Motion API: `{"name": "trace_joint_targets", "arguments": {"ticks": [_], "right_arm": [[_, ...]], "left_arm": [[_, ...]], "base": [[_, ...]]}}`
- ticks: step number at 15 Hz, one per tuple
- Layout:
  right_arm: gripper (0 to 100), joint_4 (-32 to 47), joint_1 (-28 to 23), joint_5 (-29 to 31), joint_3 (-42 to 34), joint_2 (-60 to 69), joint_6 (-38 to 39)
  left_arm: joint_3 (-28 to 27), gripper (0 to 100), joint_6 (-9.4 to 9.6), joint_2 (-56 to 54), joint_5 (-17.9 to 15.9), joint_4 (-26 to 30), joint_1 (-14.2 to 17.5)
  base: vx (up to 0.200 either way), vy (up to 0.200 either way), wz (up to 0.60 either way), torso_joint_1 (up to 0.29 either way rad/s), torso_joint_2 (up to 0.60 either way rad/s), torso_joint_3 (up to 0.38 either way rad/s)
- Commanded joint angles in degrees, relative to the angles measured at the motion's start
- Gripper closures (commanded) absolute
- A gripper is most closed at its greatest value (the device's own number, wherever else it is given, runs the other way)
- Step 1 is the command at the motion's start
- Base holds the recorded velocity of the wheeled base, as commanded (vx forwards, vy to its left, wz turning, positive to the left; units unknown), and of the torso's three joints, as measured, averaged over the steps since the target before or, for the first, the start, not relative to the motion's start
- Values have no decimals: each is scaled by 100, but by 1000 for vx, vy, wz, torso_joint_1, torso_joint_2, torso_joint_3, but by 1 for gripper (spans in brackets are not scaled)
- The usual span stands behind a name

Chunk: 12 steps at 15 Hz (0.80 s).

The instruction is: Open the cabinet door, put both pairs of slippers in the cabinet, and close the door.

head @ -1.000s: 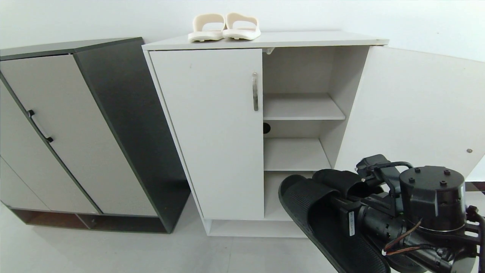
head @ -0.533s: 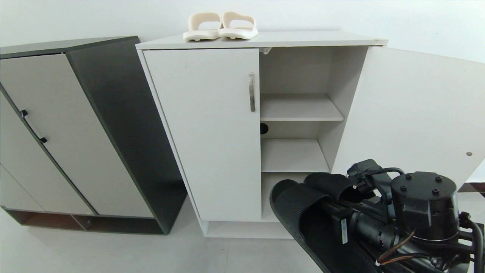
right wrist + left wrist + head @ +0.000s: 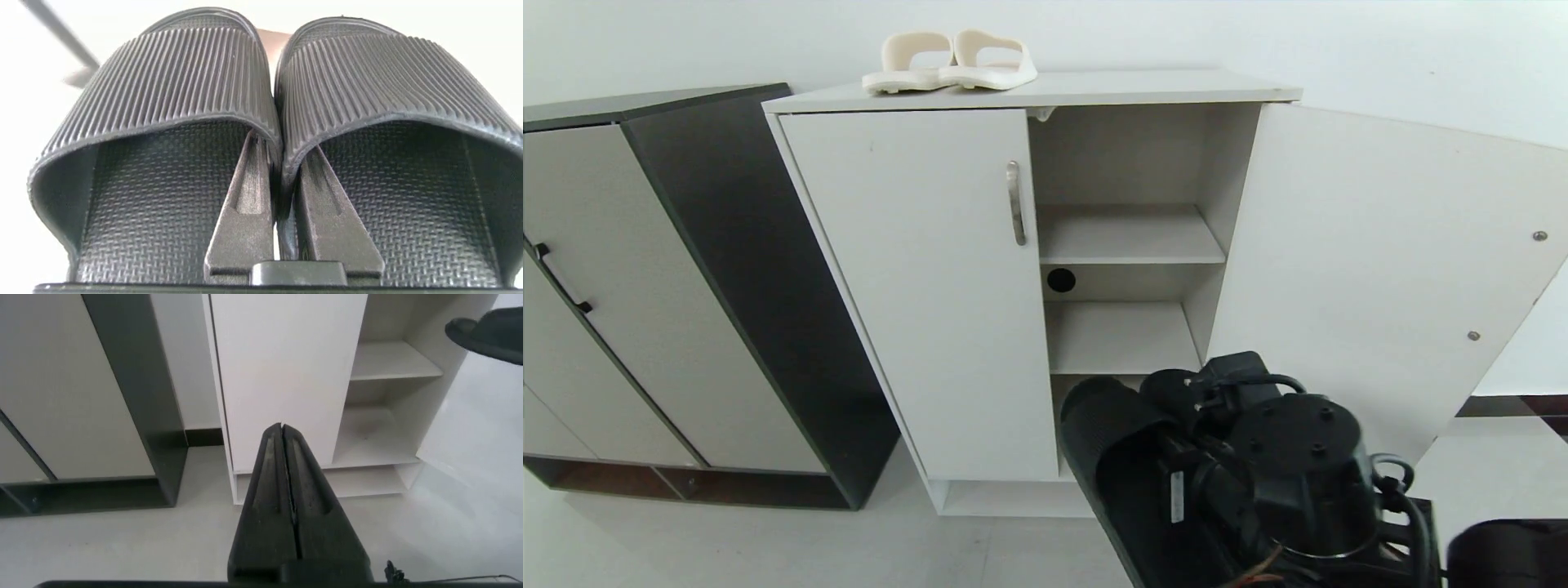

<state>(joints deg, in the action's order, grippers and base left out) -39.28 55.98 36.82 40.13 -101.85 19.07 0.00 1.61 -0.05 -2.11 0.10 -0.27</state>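
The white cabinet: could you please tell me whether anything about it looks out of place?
The cream slippers lie on top of the white cabinet, not inside, though its right door stands open. Nothing looks damaged or askew.

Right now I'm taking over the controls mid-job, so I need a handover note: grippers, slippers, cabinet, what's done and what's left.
Left gripper: shut, holding nothing, low in front of the cabinet.
Right gripper: shut on the black slippers, pinching their inner sides together, in front of the cabinet's open side.
Cream slippers: on the cabinet top.
Done: right door is open.
Left: put both pairs on the shelves, then close the door.
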Motion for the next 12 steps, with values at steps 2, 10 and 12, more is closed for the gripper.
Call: {"name": "trace_joint_targets", "arguments": {"ticks": [2,10,12], "right_arm": [[100,8,-210,476,452,-880,141],[100,-818,-562,493,417,-1522,115],[100,-827,-571,493,425,-1513,115]], "left_arm": [[0,100,15,14,0,-1,0],[0,100,-20,14,0,-1,0],[0,100,-20,14,0,-1,0]], "base": [[0,0,0,0,0,0],[0,0,0,0,0,0],[0,0,0,0,0,0]]}}
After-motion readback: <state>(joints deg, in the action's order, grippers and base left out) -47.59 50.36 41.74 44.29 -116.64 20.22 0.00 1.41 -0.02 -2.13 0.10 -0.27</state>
